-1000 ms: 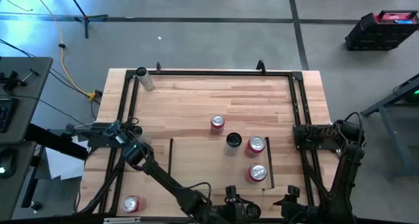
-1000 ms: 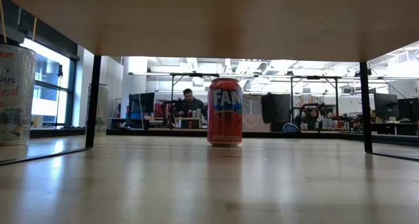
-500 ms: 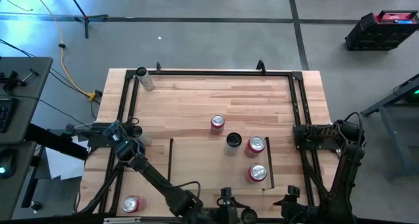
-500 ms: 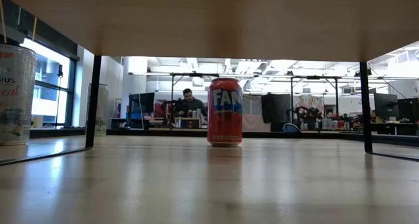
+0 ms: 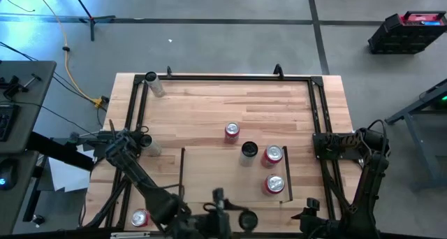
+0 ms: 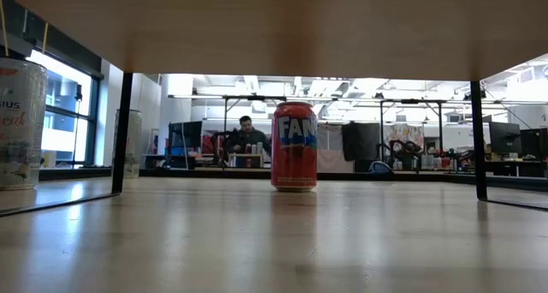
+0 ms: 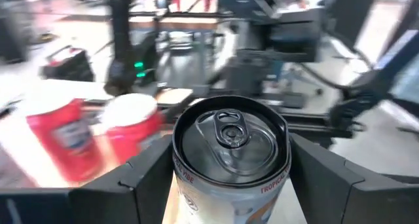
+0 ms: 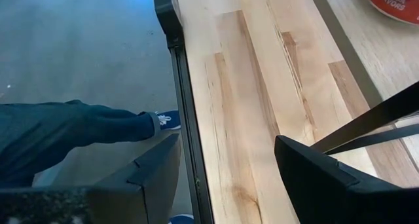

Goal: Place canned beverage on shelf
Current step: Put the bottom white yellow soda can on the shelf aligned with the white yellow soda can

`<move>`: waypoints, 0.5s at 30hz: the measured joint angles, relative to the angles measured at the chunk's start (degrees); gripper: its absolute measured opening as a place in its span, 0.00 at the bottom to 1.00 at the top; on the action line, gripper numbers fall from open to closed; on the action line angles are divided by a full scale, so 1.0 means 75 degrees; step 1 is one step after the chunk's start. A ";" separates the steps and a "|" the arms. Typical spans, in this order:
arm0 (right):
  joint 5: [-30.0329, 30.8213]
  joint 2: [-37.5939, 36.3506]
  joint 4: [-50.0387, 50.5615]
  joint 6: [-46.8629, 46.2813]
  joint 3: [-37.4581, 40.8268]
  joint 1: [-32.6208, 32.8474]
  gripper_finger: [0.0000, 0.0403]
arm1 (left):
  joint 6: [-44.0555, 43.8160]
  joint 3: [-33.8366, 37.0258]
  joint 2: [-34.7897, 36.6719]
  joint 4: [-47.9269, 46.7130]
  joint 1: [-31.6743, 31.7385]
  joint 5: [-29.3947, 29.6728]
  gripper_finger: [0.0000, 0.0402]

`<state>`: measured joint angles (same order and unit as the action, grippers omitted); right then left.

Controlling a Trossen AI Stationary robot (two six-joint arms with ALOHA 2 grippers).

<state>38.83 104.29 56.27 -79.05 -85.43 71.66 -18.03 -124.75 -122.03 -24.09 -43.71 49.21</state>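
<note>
Raised left arm since a second ago, silver can (image 7: 229,152) still clamped between my left fingers (image 7: 141,185). Left gripper (image 5: 234,219) now high beside shelf (image 5: 209,170). Three cans on shelf ahead of it: dark-topped can (image 5: 248,152), two red cans (image 5: 273,155). Right gripper (image 8: 226,178) parked over table's near edge, fingers apart, empty.

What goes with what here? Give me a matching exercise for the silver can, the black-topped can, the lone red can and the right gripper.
1. silver can
2. black-topped can
3. lone red can
4. right gripper

A. on the shelf
B. open, empty
C. in the left gripper
D. on the tabletop, off the shelf

Pairs: 1-C, 2-A, 3-D, 4-B
</note>
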 joint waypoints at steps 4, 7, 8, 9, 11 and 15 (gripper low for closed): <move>0.0000 0.0000 -0.0099 0.0000 0.0000 -0.0006 0.58 | -0.0760 -0.0003 0.0225 -0.0753 0.0017 0.0813 0.61; -0.0003 0.0000 -0.0148 0.0000 -0.0009 -0.0024 0.58 | -0.1279 0.0000 0.0227 -0.1145 0.0143 0.1020 0.61; -0.0006 0.0000 -0.0107 0.0026 -0.0064 -0.0036 0.58 | -0.1421 0.0000 0.0219 -0.1255 0.0192 0.0994 0.61; -0.0006 0.0000 -0.0116 0.0096 -0.0146 -0.0041 0.58 | -0.1536 0.0000 0.0210 -0.1334 0.0246 0.0954 0.61; 0.0021 0.0000 -0.0115 0.0332 -0.0396 -0.0041 0.58 | -0.1744 0.0000 0.0208 -0.1470 0.0347 0.0871 0.61; 0.0178 0.0000 -0.0017 0.0978 -0.0996 -0.0041 0.58 | -0.1933 0.0000 0.0205 -0.1722 0.0461 0.0972 0.61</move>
<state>40.16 104.29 56.14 -71.71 -92.90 71.35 -32.53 -124.75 -120.49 -37.00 -40.25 56.50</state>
